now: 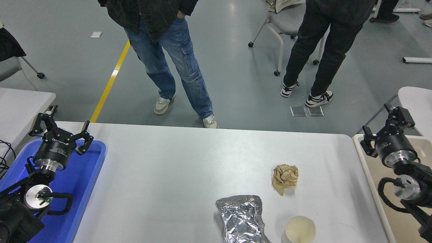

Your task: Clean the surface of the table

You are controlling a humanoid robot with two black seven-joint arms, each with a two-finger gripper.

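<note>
We see two black arms. Our left gripper (60, 129) has a black cylindrical body with small white lettering, a bright silver metal collar below it, and thin black jointed fingers (85, 139). Lower down sits a round silver joint cap with a small green light, and a black cable loops beside it. Our right gripper (385, 130) is built alike: black cylinder, silver collar, a round silver cap below, and a black corrugated cable curling around it.

Table surface (175, 168): I see smooth matt white-grey.
Foil pouch (241, 217): wrinkled shiny metal foil.
Brown wad (285, 178): crumpled matt paper.
Cup (299, 230): cream paper.
Tray (77, 189): I read glossy blue plastic.
</note>
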